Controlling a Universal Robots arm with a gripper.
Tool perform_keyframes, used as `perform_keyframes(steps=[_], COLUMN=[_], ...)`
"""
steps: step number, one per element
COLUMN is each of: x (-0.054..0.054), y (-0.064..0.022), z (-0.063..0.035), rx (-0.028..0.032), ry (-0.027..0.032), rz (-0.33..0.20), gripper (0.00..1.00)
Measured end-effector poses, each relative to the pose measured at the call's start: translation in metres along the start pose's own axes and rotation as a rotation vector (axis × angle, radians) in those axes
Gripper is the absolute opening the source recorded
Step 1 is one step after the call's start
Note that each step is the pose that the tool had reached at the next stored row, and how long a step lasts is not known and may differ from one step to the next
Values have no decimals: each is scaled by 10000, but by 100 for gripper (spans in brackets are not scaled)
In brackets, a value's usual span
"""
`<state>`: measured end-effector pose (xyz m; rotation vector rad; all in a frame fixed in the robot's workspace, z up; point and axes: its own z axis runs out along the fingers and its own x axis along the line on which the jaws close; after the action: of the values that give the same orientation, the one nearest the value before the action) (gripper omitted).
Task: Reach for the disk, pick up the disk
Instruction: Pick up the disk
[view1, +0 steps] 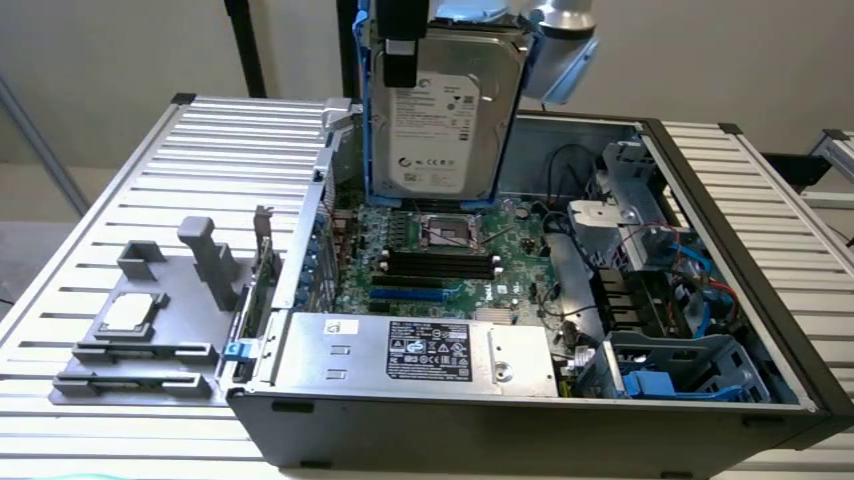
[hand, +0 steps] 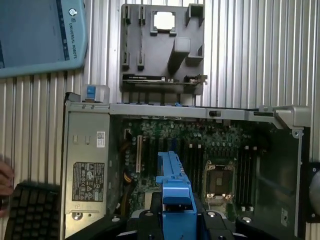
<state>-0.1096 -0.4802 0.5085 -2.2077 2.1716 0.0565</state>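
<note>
In the exterior view, the rectangular silver-grey hard drive with a white printed label, the disk (view1: 438, 110), hangs upright at the top centre of the frame, clear of the open computer case (view1: 747, 300) and above its green motherboard (view1: 441, 260). Blue plastic carrier rails (view1: 513, 100) run down both long edges of the disk. The black gripper (view1: 398, 45) comes in from the top edge of the frame and has its jaws clamped on the disk's upper end, one dark finger lying over the label side near the upper left corner of the drive.

Below the disk, in the middle of the frame, the empty CPU socket (view1: 451, 232) sits on the motherboard, with black memory slots just under it. The silver power supply box (view1: 414, 350) with its black-and-white label fills the lower centre of the case. A blue-grey plastic drive cage (view1: 681, 370) stands in the lower right corner of the case.

At the left of the frame, on the ribbed metal table (view1: 107, 180), a grey plastic fixture tray (view1: 147, 330) carries a small square silver CPU chip (view1: 130, 312).

In the wrist view, the blue rail of the disk (hand: 175, 192) rises from the bottom centre between the dark gripper fingers (hand: 145, 225), over the motherboard (hand: 200, 145). The fixture tray (hand: 162, 50) with the chip (hand: 163, 20) lies at the top centre. A hand (hand: 5, 177) shows at the left edge beside a black keyboard (hand: 32, 212).
</note>
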Motion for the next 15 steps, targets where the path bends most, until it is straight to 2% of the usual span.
perform_keyframes(steps=[15], x=[329], y=[-597], z=[-15], rx=[-30], ry=[-1], rz=[3], gripper=[33])
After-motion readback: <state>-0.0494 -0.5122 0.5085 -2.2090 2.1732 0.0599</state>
